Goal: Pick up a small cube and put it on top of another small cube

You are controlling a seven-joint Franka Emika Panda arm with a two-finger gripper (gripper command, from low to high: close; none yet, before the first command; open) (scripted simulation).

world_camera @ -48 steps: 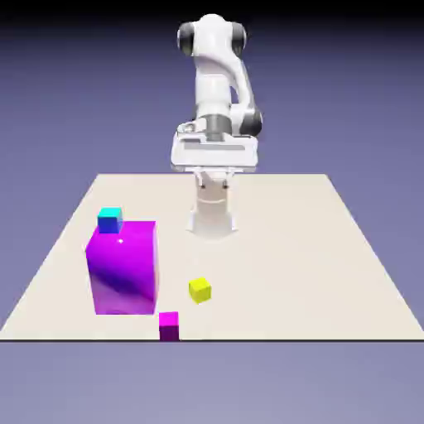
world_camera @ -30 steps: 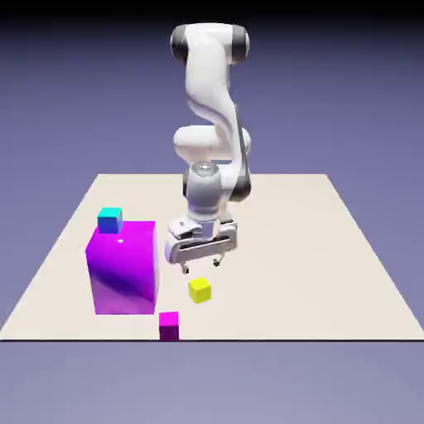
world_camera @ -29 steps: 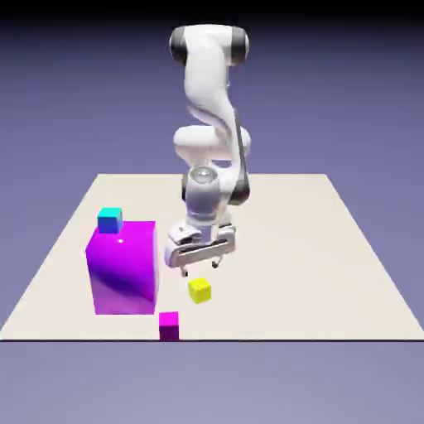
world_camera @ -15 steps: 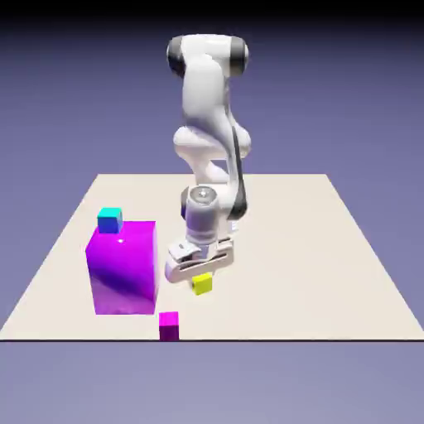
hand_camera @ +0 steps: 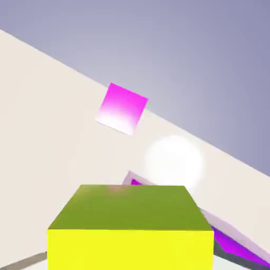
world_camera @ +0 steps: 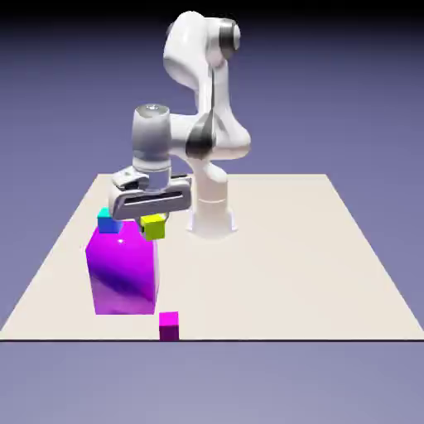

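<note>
My tool (world_camera: 152, 217) is clamped on the yellow cube (world_camera: 152, 226), carried in the air above the tabletop (world_camera: 290, 265). In the hand view the yellow cube (hand_camera: 129, 227) fills the bottom between the fingers, which it hides. Target is the cyan cube (world_camera: 108, 222), sitting on top of the big magenta block (world_camera: 123, 267), at the exterior view's left of my tool and close by. The yellow cube looks about level with it, not above it, so I judge the next move needs lift first, then a short shift left. Risk: clipping the block's top edge. Small magenta cube (world_camera: 169, 325) sits at the near edge, well clear.
</note>
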